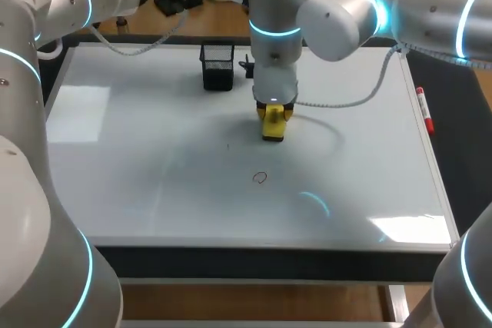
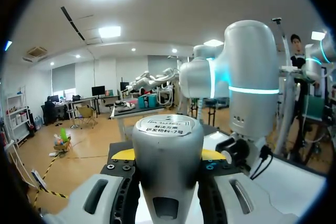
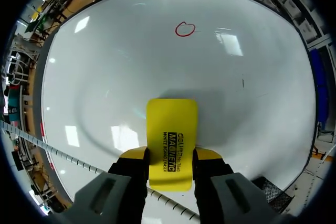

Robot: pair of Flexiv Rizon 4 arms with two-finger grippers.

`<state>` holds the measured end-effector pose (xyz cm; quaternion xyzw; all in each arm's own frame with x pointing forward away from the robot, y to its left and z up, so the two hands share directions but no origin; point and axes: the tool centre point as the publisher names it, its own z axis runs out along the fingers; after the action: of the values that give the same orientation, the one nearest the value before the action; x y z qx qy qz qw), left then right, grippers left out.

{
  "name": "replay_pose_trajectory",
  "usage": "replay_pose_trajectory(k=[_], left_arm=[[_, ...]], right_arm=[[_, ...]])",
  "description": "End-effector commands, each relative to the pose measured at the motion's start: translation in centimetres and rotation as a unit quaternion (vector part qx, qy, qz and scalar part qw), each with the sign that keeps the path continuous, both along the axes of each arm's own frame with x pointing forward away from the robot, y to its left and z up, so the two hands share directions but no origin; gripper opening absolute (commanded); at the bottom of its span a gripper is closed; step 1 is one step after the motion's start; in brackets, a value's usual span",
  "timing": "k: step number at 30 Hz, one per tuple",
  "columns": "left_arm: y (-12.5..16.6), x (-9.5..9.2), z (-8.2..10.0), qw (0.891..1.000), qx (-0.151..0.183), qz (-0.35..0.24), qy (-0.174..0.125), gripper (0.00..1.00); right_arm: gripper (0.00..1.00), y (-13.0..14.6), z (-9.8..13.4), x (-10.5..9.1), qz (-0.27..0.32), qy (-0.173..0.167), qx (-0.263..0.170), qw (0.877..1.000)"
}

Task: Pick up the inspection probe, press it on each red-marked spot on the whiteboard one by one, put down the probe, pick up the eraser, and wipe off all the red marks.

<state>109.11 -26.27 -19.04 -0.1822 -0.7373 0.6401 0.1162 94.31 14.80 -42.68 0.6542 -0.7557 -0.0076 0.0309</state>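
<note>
Since right claw [image 3: 170,154] clamped the yellow eraser [image 3: 171,129] and left claw [image 2: 168,154] the probe [image 2: 167,174], I figured wiping was on; next, drag toward the red circle [image 1: 260,178] at 6 o'clock.

Whiteboard [image 1: 138,174] bearing mesh holder [image 1: 217,65], red circle [image 1: 260,177]

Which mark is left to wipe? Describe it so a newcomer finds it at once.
Start at the big whiteboard. Near its middle the right end effector holds a yellow eraser; the red mark lies apart from it, toward the board's near edge. It is a small hand-drawn loop, the only red drawing on the board.
</note>
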Motion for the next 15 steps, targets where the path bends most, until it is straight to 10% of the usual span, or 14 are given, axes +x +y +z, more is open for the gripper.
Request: replay_pose_trajectory(k=[1,15], left_arm=[[0.0,0.7,-0.1,0.992,0.014,-0.125,0.017,0.00],[0.0,0.7,-0.1,0.992,0.014,-0.125,0.017,0.00]], right_arm=[[0.00,-2.0,-0.4,-0.4,-0.005,-0.005,0.003,1.000],[0.00,-4.5,1.3,-0.5,-0.033,-0.004,0.012,0.999]])
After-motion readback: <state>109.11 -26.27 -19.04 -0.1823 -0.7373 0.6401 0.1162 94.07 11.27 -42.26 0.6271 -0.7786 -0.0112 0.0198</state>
